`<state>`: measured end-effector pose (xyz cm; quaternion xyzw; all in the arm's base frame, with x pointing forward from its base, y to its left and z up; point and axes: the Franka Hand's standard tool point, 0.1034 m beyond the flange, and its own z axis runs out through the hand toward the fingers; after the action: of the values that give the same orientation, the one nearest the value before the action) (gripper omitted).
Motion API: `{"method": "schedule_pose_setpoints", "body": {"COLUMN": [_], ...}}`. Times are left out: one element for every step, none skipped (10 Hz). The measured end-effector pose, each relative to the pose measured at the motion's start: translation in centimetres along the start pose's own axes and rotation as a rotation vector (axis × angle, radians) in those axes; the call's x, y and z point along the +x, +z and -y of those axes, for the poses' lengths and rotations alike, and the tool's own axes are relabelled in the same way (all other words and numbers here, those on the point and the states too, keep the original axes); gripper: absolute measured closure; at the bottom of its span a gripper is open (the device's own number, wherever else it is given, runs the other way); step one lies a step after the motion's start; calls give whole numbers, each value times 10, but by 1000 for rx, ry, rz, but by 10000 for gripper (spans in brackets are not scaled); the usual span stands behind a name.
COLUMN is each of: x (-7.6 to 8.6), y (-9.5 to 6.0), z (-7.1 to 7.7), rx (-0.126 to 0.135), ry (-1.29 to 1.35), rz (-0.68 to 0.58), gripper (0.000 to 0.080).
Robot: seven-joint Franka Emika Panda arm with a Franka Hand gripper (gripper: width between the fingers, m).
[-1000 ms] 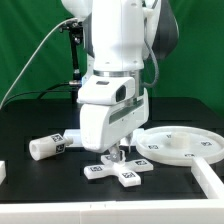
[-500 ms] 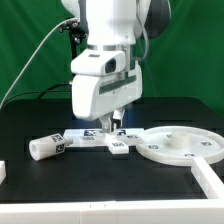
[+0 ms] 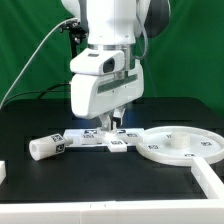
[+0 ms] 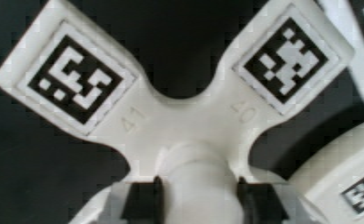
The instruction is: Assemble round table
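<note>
My gripper (image 3: 112, 125) is shut on the upright post at the middle of the small white cross-shaped piece (image 3: 104, 139), which carries square tags and sits just above the black table. In the wrist view the cross-shaped piece (image 4: 179, 100) fills the frame, with my dark finger pads (image 4: 140, 196) pressed on both sides of its central post. The short thick cylinder (image 3: 46, 146) lies on its side at the exterior view's left. The large round rimmed disc (image 3: 178, 146) lies flat at the exterior view's right, its edge close to the cross-shaped piece.
A white block (image 3: 3, 171) sits at the exterior view's left edge. A white bar (image 3: 210, 176) lies at the front right corner. A green backdrop stands behind the black table, and a black cable hangs at the back left.
A second ago the cross-shaped piece lay nearer the front under my gripper. It has been moved back and toward the exterior view's left. It has moved a little further over the last half second.
</note>
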<state>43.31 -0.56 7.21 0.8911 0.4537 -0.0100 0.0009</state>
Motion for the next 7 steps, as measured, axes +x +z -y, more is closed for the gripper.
{"method": "schedule_pose_setpoints", "body": {"x": [-12, -21, -25, -24, -24, -29, -36], "y": [-2, -1, 10, 11, 10, 14, 20], "z": [11, 19, 27, 26, 25, 25, 22], "rx": [-1, -20, -4, 5, 3, 10, 22], "ry": [-36, -70, -26, -31, -31, -110, -179], "rz": [2, -16, -15, -9, -10, -5, -1], "gripper": [609, 609, 609, 609, 609, 609, 609]}}
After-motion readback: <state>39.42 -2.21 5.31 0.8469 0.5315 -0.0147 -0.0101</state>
